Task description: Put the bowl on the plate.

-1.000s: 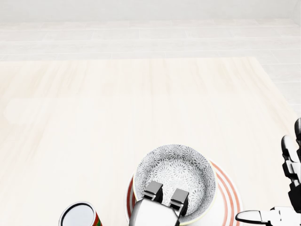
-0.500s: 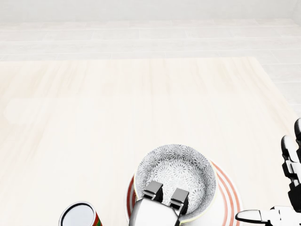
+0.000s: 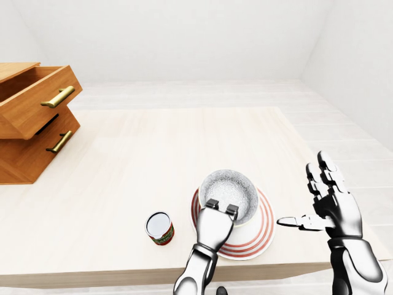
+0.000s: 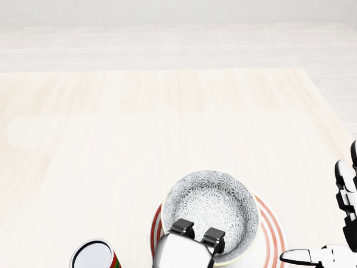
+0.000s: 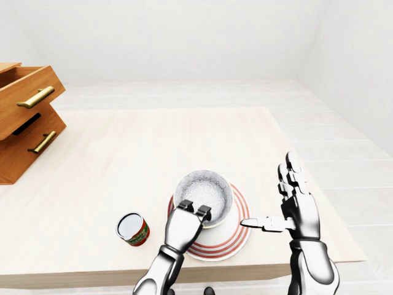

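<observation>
Grey floral ceramic bowl (image 4: 211, 200) sat on red-ringed white plate (image 4: 272, 230), left hand (image 4: 183, 250) clasping its lower rim, right hand (image 3: 328, 203) splayed empty right of plate; hooked fingers (image 4: 183, 228) could drag it off at release.

Pale matt wood on the table (image 3: 123, 166); darker wood with brass-like metal handles (image 3: 58, 97) on the drawers (image 3: 24, 157), far left of the plate (image 3: 259, 233). Smooth glazed ceramic for the plate and the grey bowl (image 4: 212, 201) on it. White and black plastic on the left hand (image 3: 215, 224) and right hand (image 3: 331, 206); printed label on the can (image 3: 160, 228) just left of the plate.
</observation>
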`<state>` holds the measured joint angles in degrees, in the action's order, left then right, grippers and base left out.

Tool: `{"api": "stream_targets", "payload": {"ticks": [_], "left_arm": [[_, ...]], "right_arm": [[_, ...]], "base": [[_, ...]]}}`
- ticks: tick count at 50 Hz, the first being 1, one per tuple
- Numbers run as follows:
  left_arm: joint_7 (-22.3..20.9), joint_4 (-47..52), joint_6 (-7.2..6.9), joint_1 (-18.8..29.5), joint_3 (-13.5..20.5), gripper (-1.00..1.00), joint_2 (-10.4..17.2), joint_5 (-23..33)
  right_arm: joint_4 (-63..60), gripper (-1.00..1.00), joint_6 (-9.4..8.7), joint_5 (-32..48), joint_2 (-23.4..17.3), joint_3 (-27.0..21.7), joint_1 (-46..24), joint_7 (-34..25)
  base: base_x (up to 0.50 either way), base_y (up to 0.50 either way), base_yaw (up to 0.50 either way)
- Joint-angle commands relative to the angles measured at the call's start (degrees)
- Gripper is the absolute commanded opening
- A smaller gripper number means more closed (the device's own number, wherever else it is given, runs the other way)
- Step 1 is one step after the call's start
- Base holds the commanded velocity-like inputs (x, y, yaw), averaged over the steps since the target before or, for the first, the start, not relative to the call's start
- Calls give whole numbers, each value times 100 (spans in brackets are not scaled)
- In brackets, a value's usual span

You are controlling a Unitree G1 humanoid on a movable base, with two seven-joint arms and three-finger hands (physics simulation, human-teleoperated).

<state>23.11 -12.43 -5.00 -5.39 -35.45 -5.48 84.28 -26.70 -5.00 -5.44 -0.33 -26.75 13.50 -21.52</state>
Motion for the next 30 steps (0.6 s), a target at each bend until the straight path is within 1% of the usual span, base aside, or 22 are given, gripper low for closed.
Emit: {"api": "stream_targets", "payload": {"ticks": [1,7,14,16,19,21,22,24,30], "left_arm": [[-99,-286,0,-69,1,-19,45,-289],[-106,-286,0,-58,13,-18,48,-295],[-142,-232,0,-61,22,-6,57,-295],[-156,-209,0,-64,22,15,57,-300],[-148,-205,0,-76,14,33,54,-301],[-129,-225,0,-75,11,36,54,-301],[-118,-237,0,-74,10,40,55,-303],[-113,-260,0,-62,18,56,53,-307],[-97,-331,0,-26,54,77,40,-316]], "right_arm": [[-45,100,0,-6,0,-19,-1,-1],[-37,100,0,15,-3,-6,-21,8],[-30,100,0,24,-17,0,-41,28],[-44,100,0,22,-19,-2,-40,31],[-25,100,0,32,-18,7,-42,29],[-5,100,0,29,-20,5,-49,31],[6,100,0,25,-23,3,-52,30],[29,100,0,22,-29,2,-61,34],[93,100,0,35,-30,24,-60,36]], "base": [[0,0,0],[0,0,0],[0,0,0],[0,0,0],[0,0,0],[0,0,0],[0,0,0],[0,0,0],[0,0,0]]}}
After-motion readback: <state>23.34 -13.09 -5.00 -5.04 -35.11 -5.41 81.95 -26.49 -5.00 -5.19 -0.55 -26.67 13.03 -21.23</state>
